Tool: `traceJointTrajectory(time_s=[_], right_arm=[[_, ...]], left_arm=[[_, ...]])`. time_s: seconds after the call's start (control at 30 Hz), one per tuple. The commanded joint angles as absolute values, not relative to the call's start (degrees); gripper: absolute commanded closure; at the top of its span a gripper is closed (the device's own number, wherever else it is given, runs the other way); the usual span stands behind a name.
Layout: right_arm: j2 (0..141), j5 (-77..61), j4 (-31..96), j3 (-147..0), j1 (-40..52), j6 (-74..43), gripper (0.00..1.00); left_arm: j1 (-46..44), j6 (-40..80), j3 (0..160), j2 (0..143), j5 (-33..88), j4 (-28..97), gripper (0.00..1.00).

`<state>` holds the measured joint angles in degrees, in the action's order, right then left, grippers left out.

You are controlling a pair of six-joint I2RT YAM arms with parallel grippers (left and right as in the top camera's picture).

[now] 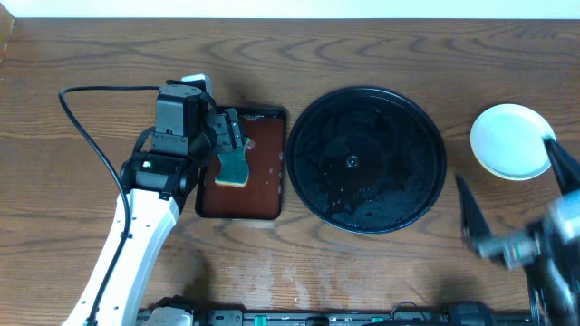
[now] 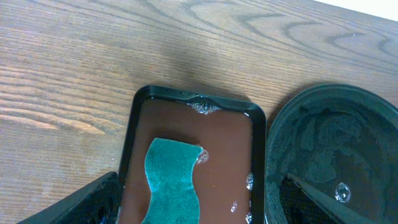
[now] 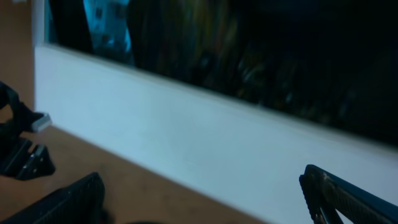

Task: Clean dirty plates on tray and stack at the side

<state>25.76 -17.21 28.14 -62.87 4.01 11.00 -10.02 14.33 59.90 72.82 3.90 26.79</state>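
Note:
The round black tray sits mid-table, wet and with no plates on it; it also shows in the left wrist view. A pale mint-white plate lies on the table at the far right; I cannot tell whether others are stacked under it. My left gripper is open over a teal sponge and its fingers do not touch the sponge. My right gripper is open, empty and blurred, raised near the plate and facing the back wall.
The sponge lies in a rectangular dark-brown tray of brown water, just left of the black tray. A black cable loops at the left. A white wall strip fills the right wrist view.

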Motion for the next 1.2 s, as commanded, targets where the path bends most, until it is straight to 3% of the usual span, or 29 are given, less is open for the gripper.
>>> traceJointTrajectory(time_s=[0.0,0.37,0.63,0.83,1.07,1.17], right_arm=[[20.01,-14.35,25.63,-56.47,4.51,15.25,0.01],[3.11,-13.17,-9.89,-20.69,4.49,16.51,0.01],[0.30,-5.21,-24.71,-4.29,4.60,11.22,0.01],[0.27,-3.25,-16.88,-0.30,4.75,7.33,0.01],[0.27,-2.81,3.31,-0.30,4.75,7.31,0.01],[0.27,-1.76,4.23,-0.32,4.73,6.44,0.01]], left_arm=[[-10.07,13.74,60.99,72.99,3.01,26.89,0.18],[-10.07,13.74,60.99,72.99,3.01,26.89,0.18],[-10.07,13.76,60.99,72.99,3.01,26.89,0.18],[-10.07,13.74,60.99,72.99,3.01,26.89,0.17],[-10.07,13.74,60.99,72.99,3.01,26.89,0.17],[-10.07,13.74,60.99,72.99,3.01,26.89,0.17]])
